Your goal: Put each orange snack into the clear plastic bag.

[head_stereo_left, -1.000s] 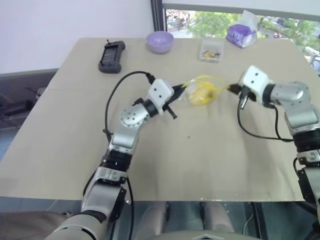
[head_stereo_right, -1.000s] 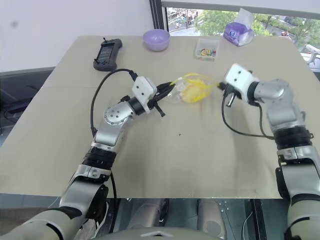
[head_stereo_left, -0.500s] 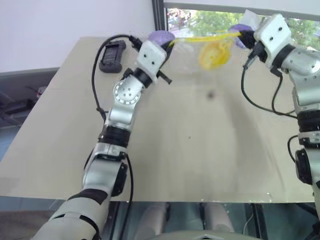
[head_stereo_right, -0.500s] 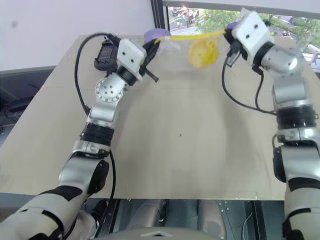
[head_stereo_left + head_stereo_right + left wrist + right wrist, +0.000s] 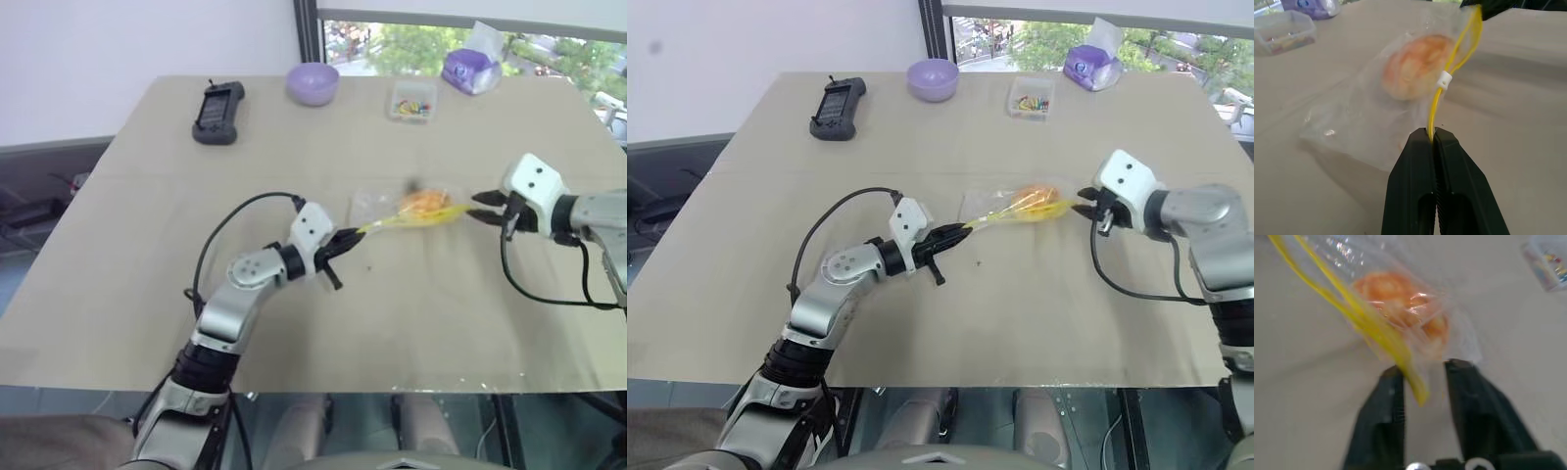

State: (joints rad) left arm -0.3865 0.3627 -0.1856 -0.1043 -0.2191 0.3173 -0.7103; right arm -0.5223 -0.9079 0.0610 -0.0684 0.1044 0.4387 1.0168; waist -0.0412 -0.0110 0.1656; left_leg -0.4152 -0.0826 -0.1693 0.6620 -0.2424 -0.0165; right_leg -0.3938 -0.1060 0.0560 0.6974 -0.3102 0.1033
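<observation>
The round orange snack (image 5: pixel 1418 66) sits inside the clear crinkly plastic bag (image 5: pixel 392 209) near the table's (image 5: pixel 147 245) middle, so we keep our left gripper (image 5: pixel 1432 139) clamped on the yellow seal strip (image 5: pixel 1449 83) while our right gripper (image 5: pixel 1422 377), fingers parted, lets go.

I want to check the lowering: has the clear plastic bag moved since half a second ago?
Yes. The clear plastic bag came down from beside the lilac bowl at the table's far edge to mid-table, nearer the robot.

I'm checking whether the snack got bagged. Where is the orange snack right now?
The orange snack lies inside the clear plastic bag on the table's middle, between the left gripper, shut on the bag's yellow seal strip, and the open right gripper.
</observation>
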